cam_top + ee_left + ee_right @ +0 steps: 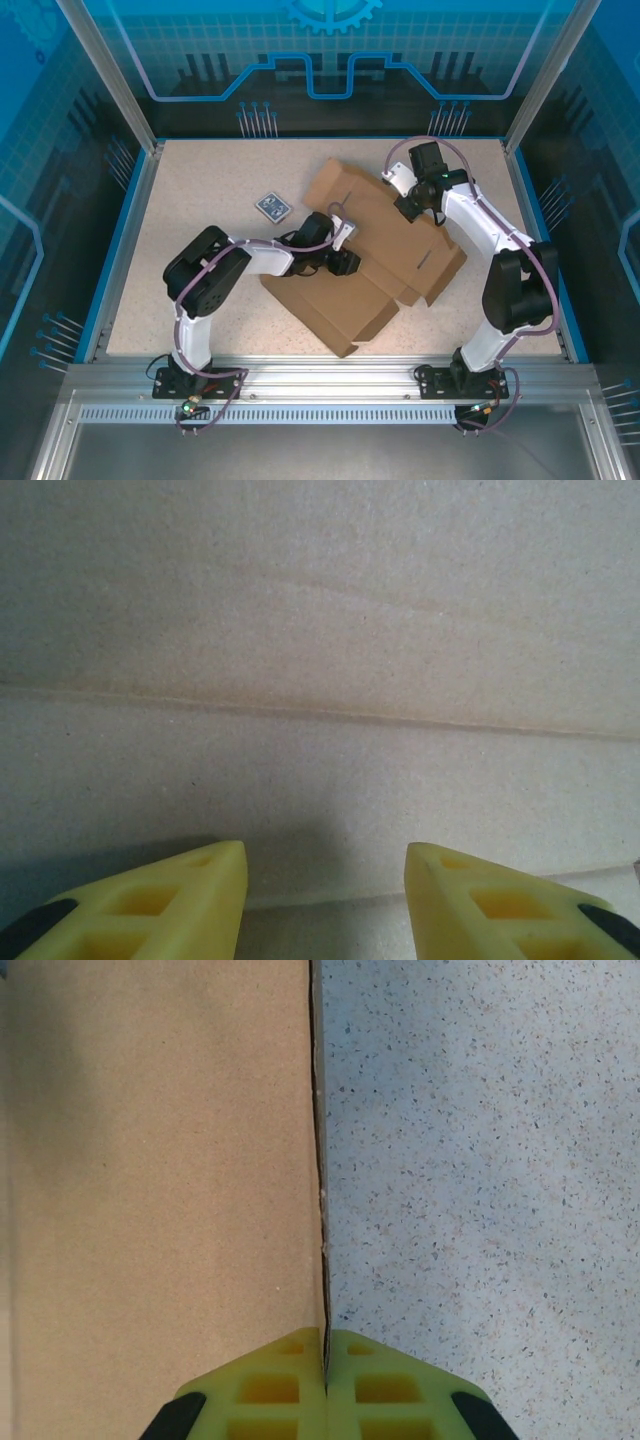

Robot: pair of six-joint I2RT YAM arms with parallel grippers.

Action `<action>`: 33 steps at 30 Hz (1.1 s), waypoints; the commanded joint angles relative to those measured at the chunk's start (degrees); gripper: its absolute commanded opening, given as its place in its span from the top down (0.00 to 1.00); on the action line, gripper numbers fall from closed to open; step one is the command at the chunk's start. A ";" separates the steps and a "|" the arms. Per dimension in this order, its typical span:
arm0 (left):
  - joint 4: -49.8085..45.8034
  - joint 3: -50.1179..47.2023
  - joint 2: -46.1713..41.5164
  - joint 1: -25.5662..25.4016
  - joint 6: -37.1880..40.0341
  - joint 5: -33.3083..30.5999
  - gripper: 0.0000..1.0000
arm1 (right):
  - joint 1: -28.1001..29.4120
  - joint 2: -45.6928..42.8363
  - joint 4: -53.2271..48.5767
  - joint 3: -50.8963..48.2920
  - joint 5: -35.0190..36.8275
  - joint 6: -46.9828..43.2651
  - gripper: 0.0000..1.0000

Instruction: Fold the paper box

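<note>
The paper box (385,250) lies opened out near the middle of the table (200,190), its brown panels running on a diagonal from the far centre toward the near right. My left arm rises from its base at the near edge and bends at the elbow. Its forearm reaches rightward and low over the table, which puts my left gripper (345,262) over the middle of the cardboard, where the upper and lower panels meet. In the left wrist view the left gripper (325,865) points straight at a flat cardboard face (320,630) crossed by more than one roughly horizontal crease. Its jaws stand moderately apart, and cardboard shows through the gap. My right arm rises from its base to a high elbow on the right, then extends away and to the left, with the wrist turned down. My right gripper (408,208) sits at the far right edge of the box. In the right wrist view the right gripper (327,1338) has its yellow fingers (270,1385) pressed together. The seam between them lines up with a straight cardboard edge that has cardboard (160,1160) on the left and speckled table (480,1160) on the right. I cannot tell whether that edge is caught between the tips. A small blue-and-white card pack (272,207) lies on the table just left of the box, apart from both grippers.
</note>
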 commanded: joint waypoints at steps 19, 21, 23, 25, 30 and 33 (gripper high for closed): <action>6.95 2.36 6.78 -1.15 0.42 -4.07 0.60 | 7.37 -8.95 -1.81 -5.20 3.27 11.03 1.00; 7.37 2.54 6.76 -1.19 0.58 -4.43 0.60 | 9.72 -10.43 -1.82 -6.45 5.17 12.17 1.00; 7.72 2.53 6.81 -1.19 0.69 -4.59 0.60 | 11.72 -11.75 -1.76 -7.52 5.96 13.30 1.00; 8.09 2.41 6.85 -1.13 0.69 -4.61 0.60 | 13.51 -12.73 -1.55 -8.58 6.63 14.20 1.00; 8.97 2.07 7.03 -1.20 0.67 -4.71 0.60 | 17.25 -13.39 -1.28 -9.87 9.30 14.98 1.00; 9.21 1.85 7.00 -1.18 0.48 -4.80 0.60 | 18.09 -13.42 -0.96 -9.83 11.44 14.05 1.00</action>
